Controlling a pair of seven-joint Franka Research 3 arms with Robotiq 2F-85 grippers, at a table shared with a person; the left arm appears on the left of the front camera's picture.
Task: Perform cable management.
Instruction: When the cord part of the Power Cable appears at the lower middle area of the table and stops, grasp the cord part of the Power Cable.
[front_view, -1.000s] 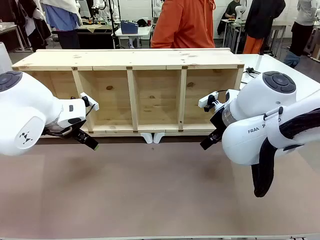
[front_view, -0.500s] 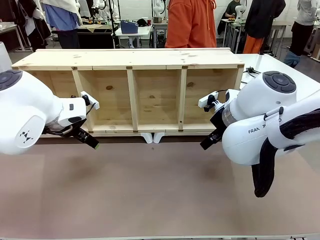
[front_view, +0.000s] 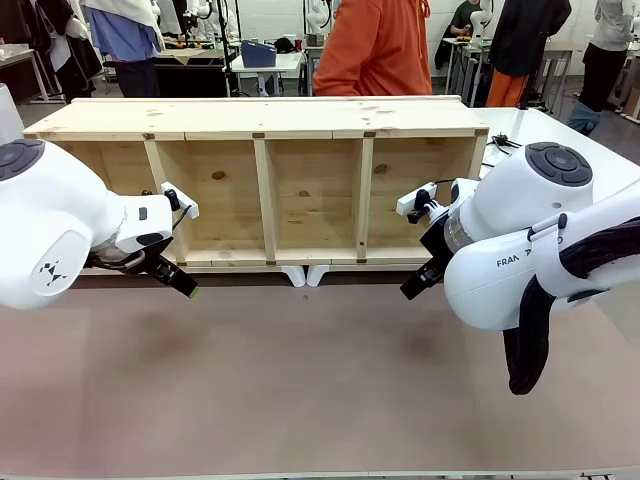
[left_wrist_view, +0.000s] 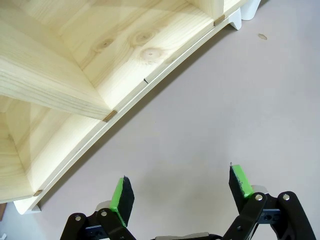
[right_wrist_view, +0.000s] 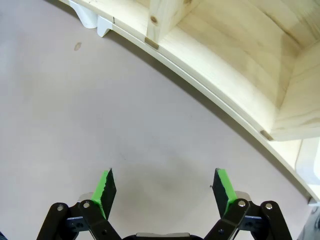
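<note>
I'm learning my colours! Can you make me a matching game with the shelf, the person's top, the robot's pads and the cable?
Things:
1. shelf
2. person's top
3. pads
4. cable

Colours:
a. green
b. black
c. pale wood
d. orange

Pairs: 1-c, 2-d, 3-a, 4-b

The shelf (front_view: 300, 118) across the upper frame was pale raw pine (knots showing), the tabletop (front_view: 300, 380) below matt and smooth; my arm shells (front_view: 520, 190) shone glossy white plastic, my pads (left_wrist_view: 240, 181) matt green.
</note>
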